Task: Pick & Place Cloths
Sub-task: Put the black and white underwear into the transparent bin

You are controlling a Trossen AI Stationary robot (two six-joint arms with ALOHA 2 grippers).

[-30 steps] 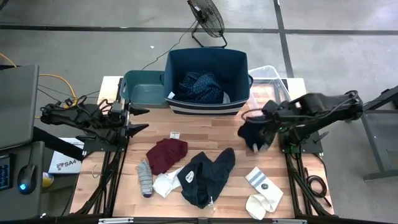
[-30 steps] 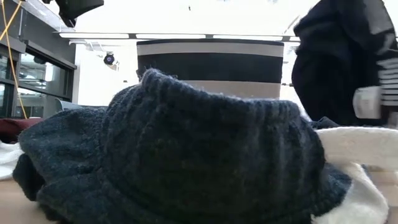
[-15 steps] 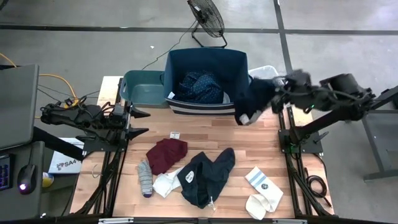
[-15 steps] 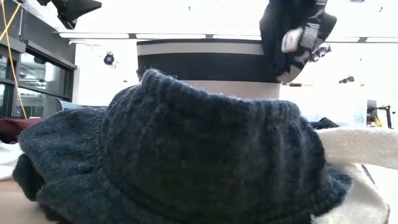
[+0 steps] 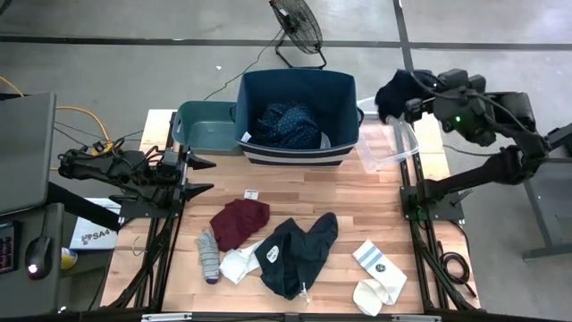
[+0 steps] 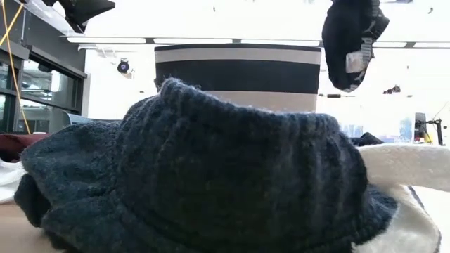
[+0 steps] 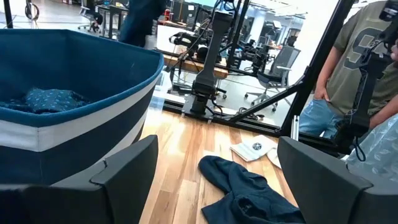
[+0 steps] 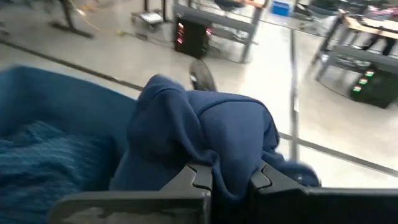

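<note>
My right gripper (image 5: 407, 100) is shut on a dark navy cloth (image 5: 391, 93), held high over the far end of the clear bin (image 5: 386, 143); in the low view the cloth (image 6: 350, 41) hangs at the upper right. My left gripper (image 5: 202, 173) stands open and empty at the table's left. On the table lie a maroon cloth (image 5: 239, 221), a grey sock (image 5: 207, 255), a white sock (image 5: 236, 265), a black garment (image 5: 299, 253) and white socks (image 5: 375, 273). A navy dotted cloth (image 5: 288, 125) lies in the navy bin (image 5: 254, 98). My right gripper pinches a thin edge of the dark cloth (image 8: 231, 167) between its two fingers (image 8: 198, 178). The cloth is lifted clear of the table and bins. It bulges ahead of the fingers and droops below them in a loose wad.
A teal bin (image 5: 201, 130) stands left of the navy bin at the far edge. A small white card (image 5: 251, 192) lies mid-table. A person (image 7: 364, 56) stands beyond the table. A fan (image 5: 299, 31) is on the floor behind the bins.
My right gripper has risen and swung toward the table's far edge and then right, turning as it went, from over the table's right part to above the clear bin. The dark cloth has gone with it, lifted clear and bunched.
</note>
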